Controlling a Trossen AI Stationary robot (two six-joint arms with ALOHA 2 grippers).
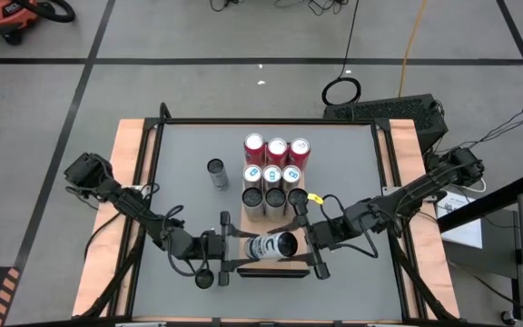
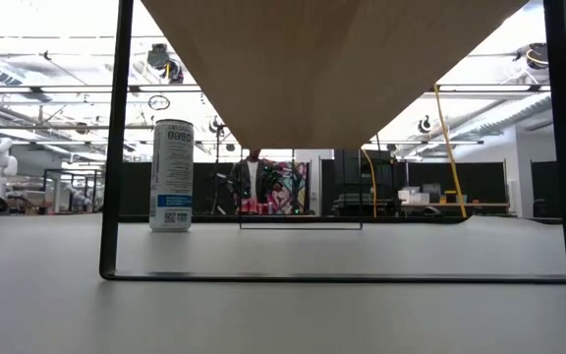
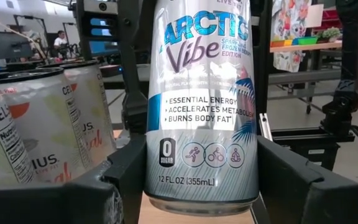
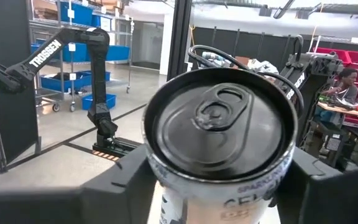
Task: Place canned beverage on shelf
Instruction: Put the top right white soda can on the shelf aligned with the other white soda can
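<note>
High view, lower centre: both grippers, left (image 1: 214, 245) and right (image 1: 305, 238), seemingly clasp one can (image 1: 272, 245) over the shelf (image 1: 271, 266); uneven release could topple it.

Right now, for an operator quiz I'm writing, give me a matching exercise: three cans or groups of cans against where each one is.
Things:
1. Arctic Vibe can
2. lone grey can
3. three red-topped cans

Places:
A. farthest row of the can block
B. between the fingers of the left gripper
C. standing alone on the grey tabletop, beside the block

Pairs: 1-B, 2-C, 3-A
</note>
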